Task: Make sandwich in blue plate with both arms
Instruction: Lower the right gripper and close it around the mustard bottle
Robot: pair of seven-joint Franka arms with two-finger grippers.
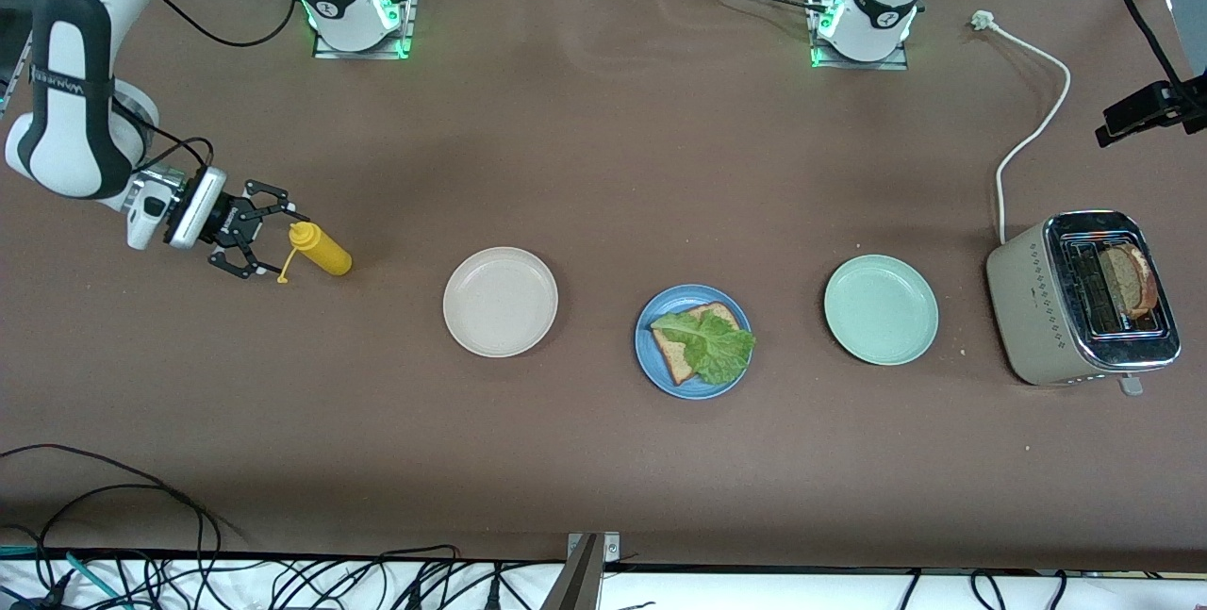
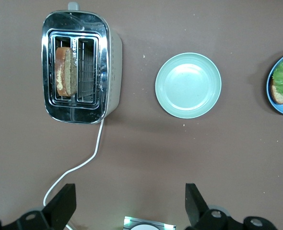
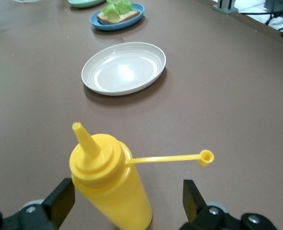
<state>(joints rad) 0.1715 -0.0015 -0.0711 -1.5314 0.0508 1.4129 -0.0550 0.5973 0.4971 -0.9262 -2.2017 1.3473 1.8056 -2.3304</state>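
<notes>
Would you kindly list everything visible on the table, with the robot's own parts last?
Blue plate: one, sky-blue, mid-table.
Bread slice: one, brown, on the blue plate.
Lettuce leaf: one, green, on that slice.
Beige plate: one, beside the blue plate, toward the right arm's end.
Mint plate: one, toward the left arm's end.
Toaster: one, beige and chrome, at the left arm's end.
Toast: brown, in a toaster slot.
Mustard bottle: one, yellow, cap off.
Right pincer: open around the bottle's top.
Left pincer: open, raised near the toaster.

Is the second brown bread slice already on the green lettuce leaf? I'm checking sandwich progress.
No: the ruffled green lettuce leaf lies uncovered on the small round blue plate, and a brown bread slice sits in the beige toaster.
</notes>
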